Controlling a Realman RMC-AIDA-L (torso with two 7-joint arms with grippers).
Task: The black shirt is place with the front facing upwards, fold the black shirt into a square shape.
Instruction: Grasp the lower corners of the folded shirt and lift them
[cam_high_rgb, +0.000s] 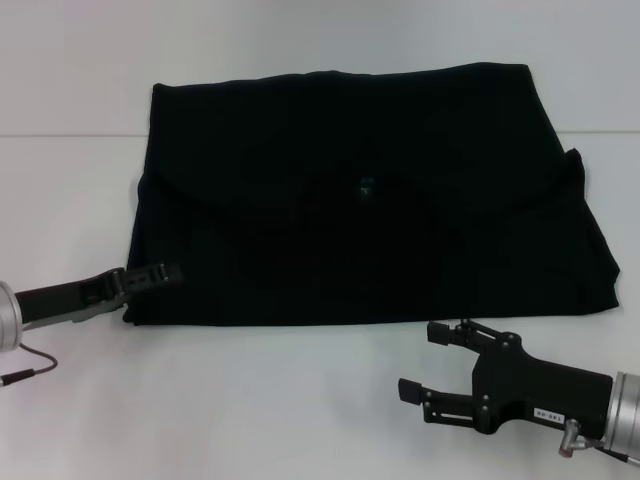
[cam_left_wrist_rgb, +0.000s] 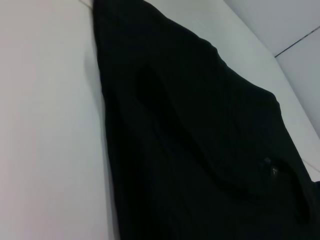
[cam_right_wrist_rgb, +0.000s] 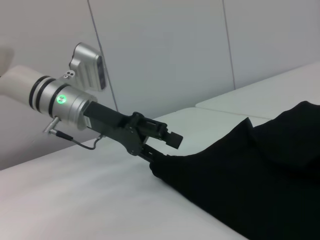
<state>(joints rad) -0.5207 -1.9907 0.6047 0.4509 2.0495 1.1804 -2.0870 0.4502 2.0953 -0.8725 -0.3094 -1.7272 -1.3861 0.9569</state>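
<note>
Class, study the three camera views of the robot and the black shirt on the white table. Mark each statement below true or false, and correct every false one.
1. The left gripper is at the near left corner of the black shirt. True.
2. The right gripper is shut on the shirt. False: it is open, over bare white table, clear of the cloth.
3. The shirt hangs in the air. False: it lies on the table.
4. White lettering shows on the shirt. False: only plain black cloth and a small neck label are visible.

Left claw (cam_high_rgb: 165, 272) reaches in low (fingers wide apart), right claw (cam_high_rgb: 428, 362) hovers spread wide.
</note>
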